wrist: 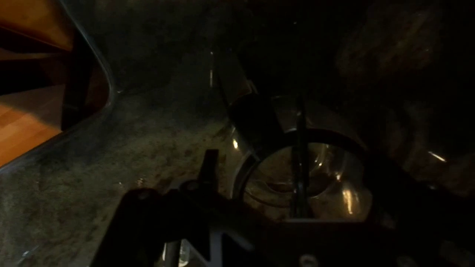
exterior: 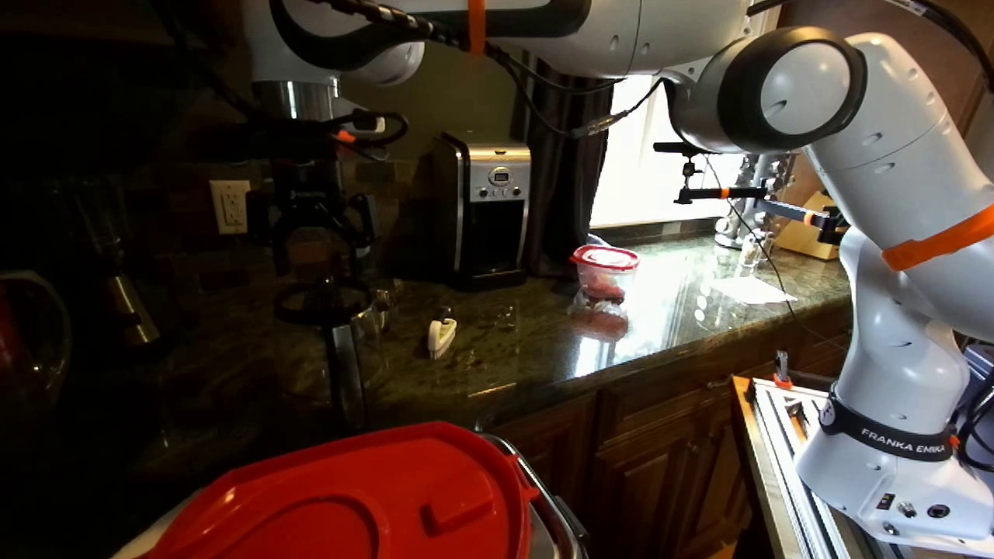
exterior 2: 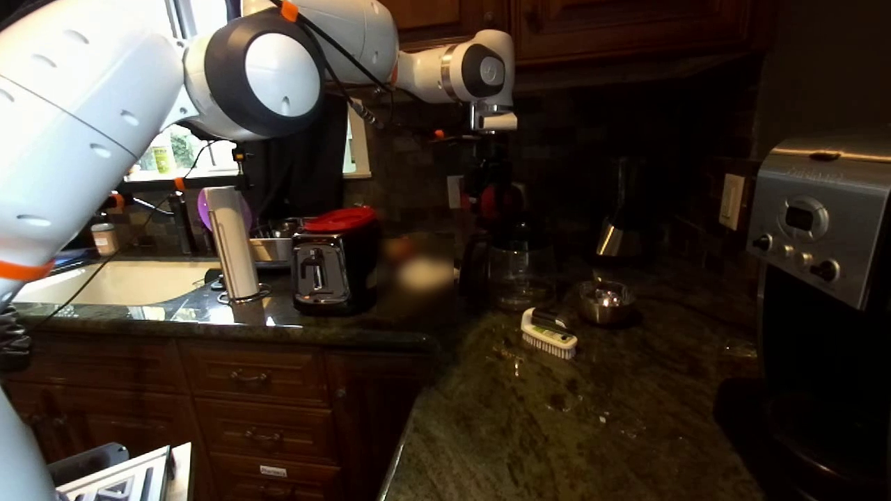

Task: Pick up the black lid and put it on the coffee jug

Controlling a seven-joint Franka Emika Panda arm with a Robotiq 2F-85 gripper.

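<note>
- A big red plastic lid (exterior: 411, 473) is filling the foreground in an exterior view.
- The desk (exterior: 497, 361), a polished stone top with dark mottling, is running across the scene, sinking into deep shadow at one end and throwing back glare toward the window (exterior: 637, 171).
- The coffee jug (exterior 2: 518, 275), clear-walled with a black rim and handle, is standing upright on the desk in both exterior views, half lost in the gloom.
- What is looking like the black lid (wrist: 300, 174), a thin dark strip, is standing edge-on across the jug's mouth in the wrist view; the dimness is hiding exactly how it is resting.
- The pincer (exterior: 322, 260) is hanging above the jug, its two fingers standing well apart.
- A white scrub brush (exterior 2: 548, 335) is lying bristles down near the jug, and a small metal bowl (exterior 2: 605, 306) is sitting close by.
- A black-and-silver coffee machine (exterior: 497, 217) is standing beside a dark curtain (exterior: 567, 163).
- A red-lidded food container (exterior: 604, 276) is sitting where daylight is striking the desk.
- At the back in an exterior view, wooden cabinets (exterior 2: 626, 31) are hanging over a dim tiled wall (exterior 2: 407, 195), and a pale sink (exterior 2: 132, 282) is gleaming.
</note>
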